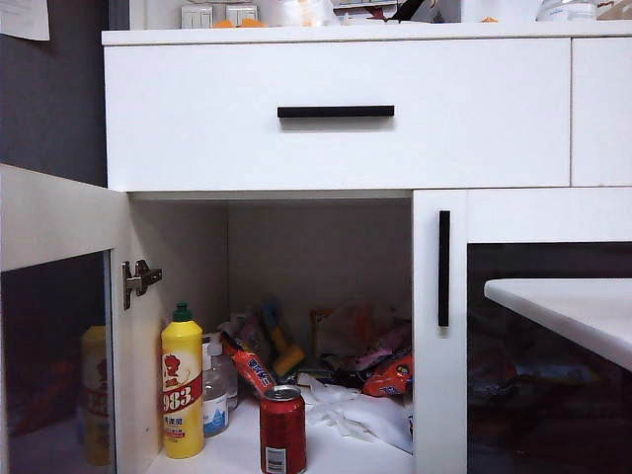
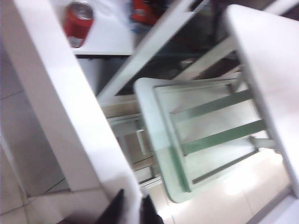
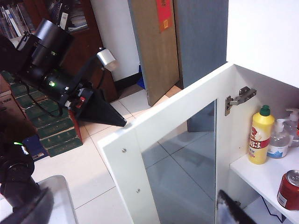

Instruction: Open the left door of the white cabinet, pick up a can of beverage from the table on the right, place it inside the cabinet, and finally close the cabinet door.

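Note:
The white cabinet has its left door swung wide open, hinge showing. A red can of beverage stands upright at the front of the cabinet's inner shelf, also seen from the right wrist and, blurred, from the left wrist. My left gripper is shut into a black point at the outer face of the door, near its free edge; its fingertips sit close together beside the white door frame. My right gripper hangs open and empty, facing the door. The table corner is bare.
Inside the cabinet stand a yellow bottle and a clear bottle, with snack packets and white bags behind. The twin door stays closed on the right. A pale green frame stands below the table. A wooden door stands beyond.

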You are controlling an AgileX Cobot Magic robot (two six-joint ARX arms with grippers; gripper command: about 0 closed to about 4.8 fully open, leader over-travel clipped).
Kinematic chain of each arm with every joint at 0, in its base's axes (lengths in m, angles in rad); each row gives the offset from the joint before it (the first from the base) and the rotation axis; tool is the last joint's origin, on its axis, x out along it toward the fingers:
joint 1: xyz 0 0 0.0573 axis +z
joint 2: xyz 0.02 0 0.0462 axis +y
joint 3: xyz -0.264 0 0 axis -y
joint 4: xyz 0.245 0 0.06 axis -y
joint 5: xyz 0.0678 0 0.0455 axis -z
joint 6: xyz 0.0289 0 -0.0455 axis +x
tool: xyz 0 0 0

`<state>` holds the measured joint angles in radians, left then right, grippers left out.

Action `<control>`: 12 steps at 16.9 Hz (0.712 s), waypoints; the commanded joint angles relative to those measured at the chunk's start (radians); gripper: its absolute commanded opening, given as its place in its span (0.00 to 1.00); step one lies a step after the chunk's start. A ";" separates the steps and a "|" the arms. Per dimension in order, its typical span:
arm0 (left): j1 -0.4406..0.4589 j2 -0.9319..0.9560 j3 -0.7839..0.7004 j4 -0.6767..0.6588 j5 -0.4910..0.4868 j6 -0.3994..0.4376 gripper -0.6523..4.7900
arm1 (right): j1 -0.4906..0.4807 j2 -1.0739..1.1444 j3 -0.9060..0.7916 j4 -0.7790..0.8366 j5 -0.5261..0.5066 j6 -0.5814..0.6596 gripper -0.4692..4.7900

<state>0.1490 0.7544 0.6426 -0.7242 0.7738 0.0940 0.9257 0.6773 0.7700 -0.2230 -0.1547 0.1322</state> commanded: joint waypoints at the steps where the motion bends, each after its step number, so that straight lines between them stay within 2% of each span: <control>1: 0.001 -0.002 0.001 0.019 0.053 0.002 0.11 | 0.000 -0.002 0.006 0.018 -0.004 -0.005 0.95; 2: 0.000 -0.002 0.001 0.024 0.081 0.000 0.11 | 0.000 -0.002 0.006 0.018 -0.004 -0.005 0.95; 5: -0.019 -0.001 0.001 0.051 0.077 -0.017 0.11 | 0.000 -0.002 0.006 0.018 -0.004 -0.005 0.95; 8: -0.027 -0.001 0.001 0.061 -0.049 0.007 0.11 | 0.000 -0.002 0.006 0.018 -0.004 -0.005 0.95; 12: -0.027 0.000 -0.007 0.085 -0.078 -0.001 0.11 | 0.000 -0.002 0.006 0.018 -0.001 -0.006 0.95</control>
<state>0.1215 0.7555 0.6384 -0.6613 0.6960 0.0963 0.9257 0.6769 0.7700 -0.2230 -0.1543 0.1299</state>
